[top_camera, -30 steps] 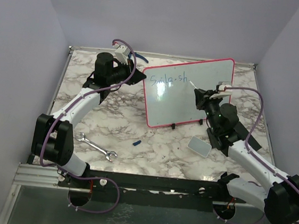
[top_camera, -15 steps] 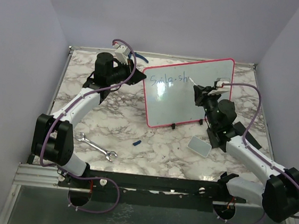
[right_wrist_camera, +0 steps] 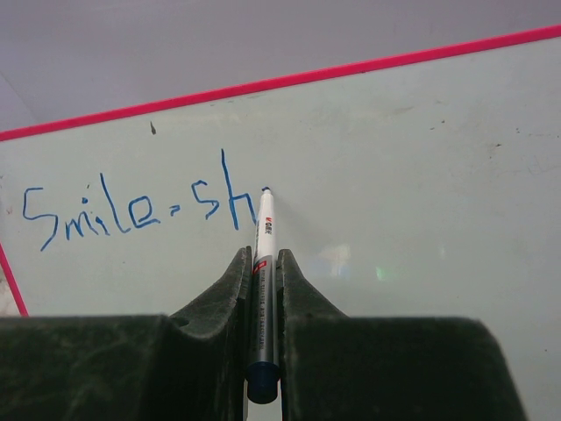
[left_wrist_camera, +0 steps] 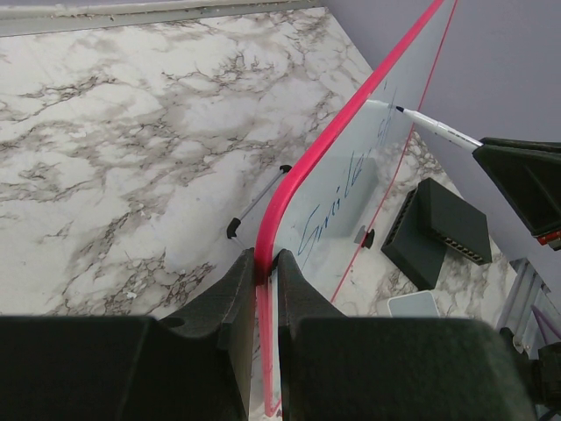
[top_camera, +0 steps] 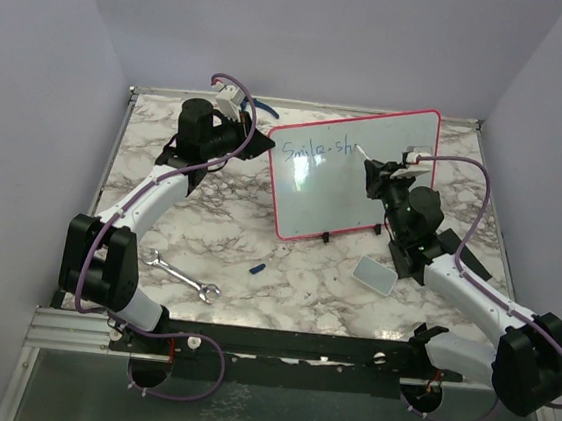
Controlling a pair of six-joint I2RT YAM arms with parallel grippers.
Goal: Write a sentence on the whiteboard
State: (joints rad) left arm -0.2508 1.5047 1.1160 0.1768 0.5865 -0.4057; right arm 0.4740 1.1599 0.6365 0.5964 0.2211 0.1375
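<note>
The left gripper [left_wrist_camera: 266, 261] is clamped on the red left edge of the whiteboard [top_camera: 363, 194], which stands on the table [top_camera: 286, 256] ahead of it. The sentence [right_wrist_camera: 131, 210], reading "Smile-sh" in blue, sits up and left of the right gripper [right_wrist_camera: 261, 263]. That gripper is clenched on a marker [right_wrist_camera: 264, 230], whose tip touches the board just right of the "h".

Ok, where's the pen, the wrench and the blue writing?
pen [right_wrist_camera: 265, 237], right wrist view, on its white barrel.
wrench [top_camera: 182, 277], top view, on the middle of its handle.
writing [right_wrist_camera: 143, 216], right wrist view, near the end of "Smile".
</note>
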